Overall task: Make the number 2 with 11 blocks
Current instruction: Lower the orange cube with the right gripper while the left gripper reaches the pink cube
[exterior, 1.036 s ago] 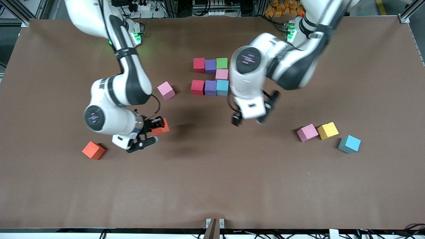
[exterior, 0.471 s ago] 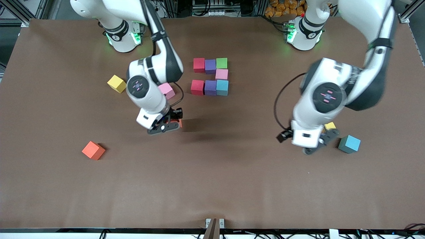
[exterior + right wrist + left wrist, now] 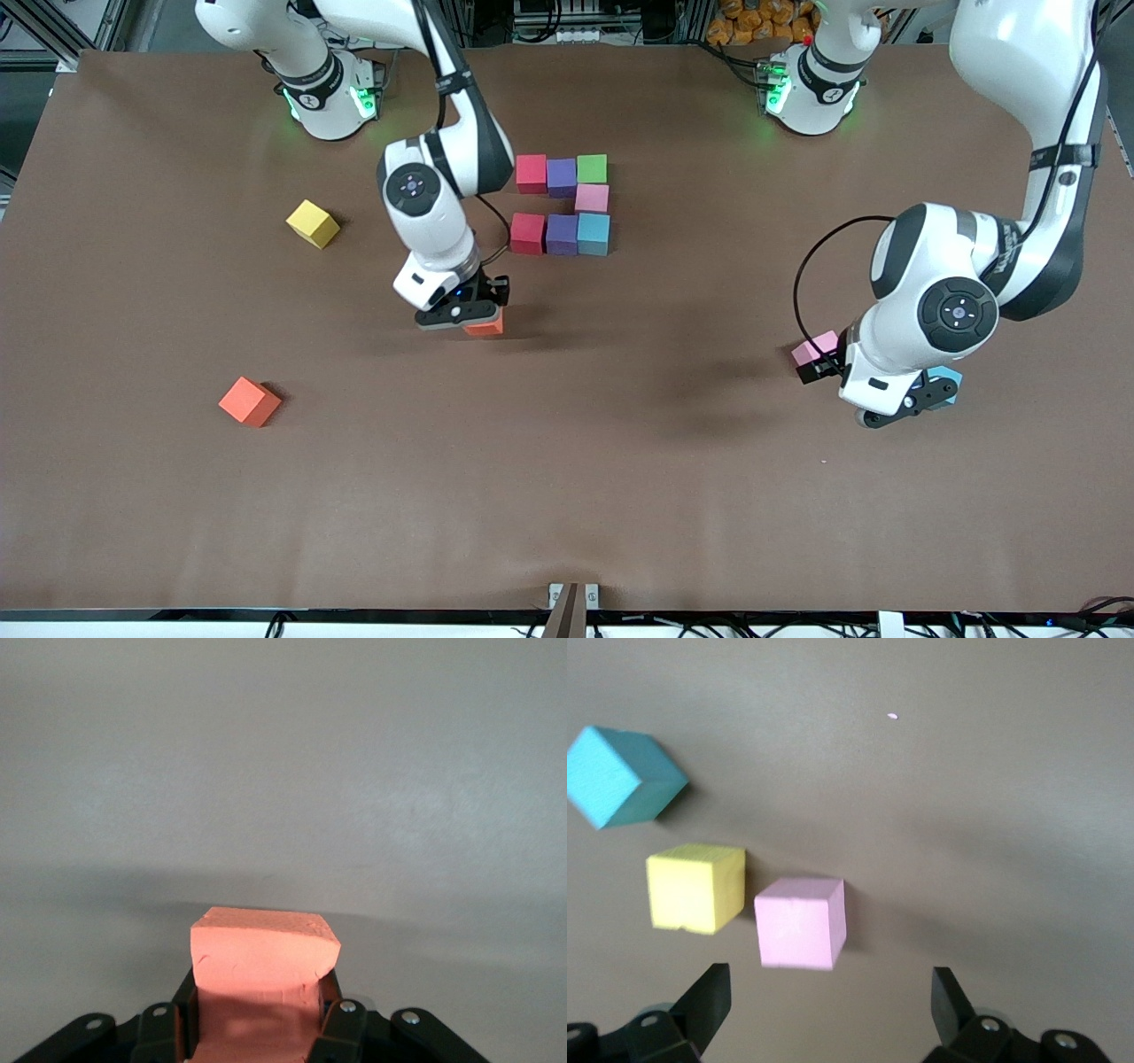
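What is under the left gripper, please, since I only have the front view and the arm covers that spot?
Observer: The left gripper hangs open over a pink block, not touching it.
Operator: Are there other blocks close by?
Observer: A yellow block, which your view lacks, sits close beside the pink one, with a light blue block a little apart.
Operator: Does the right gripper really hold something?
Observer: Yes, the right gripper is shut on an orange block.
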Robot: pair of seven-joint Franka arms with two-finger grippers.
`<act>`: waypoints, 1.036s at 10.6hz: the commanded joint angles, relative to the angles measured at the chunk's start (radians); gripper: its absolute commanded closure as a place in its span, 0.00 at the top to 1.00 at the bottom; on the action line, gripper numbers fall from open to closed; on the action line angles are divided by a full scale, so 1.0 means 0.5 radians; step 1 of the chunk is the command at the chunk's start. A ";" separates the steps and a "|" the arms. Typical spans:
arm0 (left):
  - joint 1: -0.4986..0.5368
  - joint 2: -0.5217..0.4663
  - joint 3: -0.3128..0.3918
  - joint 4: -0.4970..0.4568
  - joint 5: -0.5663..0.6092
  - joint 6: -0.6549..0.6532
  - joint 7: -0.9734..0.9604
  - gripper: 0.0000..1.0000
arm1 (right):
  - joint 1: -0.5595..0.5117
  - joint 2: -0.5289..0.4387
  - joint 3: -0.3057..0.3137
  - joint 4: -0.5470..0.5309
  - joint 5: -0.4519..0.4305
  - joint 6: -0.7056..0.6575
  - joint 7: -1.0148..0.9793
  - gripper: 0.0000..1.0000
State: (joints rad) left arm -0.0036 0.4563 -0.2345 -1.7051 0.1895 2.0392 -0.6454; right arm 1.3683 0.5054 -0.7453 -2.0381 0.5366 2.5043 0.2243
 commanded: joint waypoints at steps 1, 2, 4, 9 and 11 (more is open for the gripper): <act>0.102 -0.155 -0.025 -0.369 0.063 0.284 0.109 1.00 | 0.138 -0.093 -0.019 -0.170 0.007 0.136 0.161 0.07; 0.133 -0.149 -0.028 -0.382 0.075 0.311 0.158 1.00 | 0.175 -0.096 -0.016 -0.215 0.007 0.191 0.192 0.07; 0.133 -0.124 -0.028 -0.403 0.075 0.367 0.168 1.00 | 0.270 -0.084 -0.016 -0.338 0.007 0.390 0.253 0.07; 0.188 -0.051 -0.028 -0.569 0.051 0.680 0.146 1.00 | 0.420 -0.032 -0.010 -0.351 0.007 0.394 0.511 0.06; 0.191 -0.041 -0.028 -0.572 0.045 0.680 0.128 1.00 | 0.478 0.011 -0.010 -0.351 0.007 0.394 0.551 0.06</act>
State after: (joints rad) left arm 0.0805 0.4458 -0.2376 -1.9772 0.2079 2.3619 -0.5703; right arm 1.5797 0.5095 -0.7392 -2.1932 0.5366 2.6853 0.4717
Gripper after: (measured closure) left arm 0.000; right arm 0.471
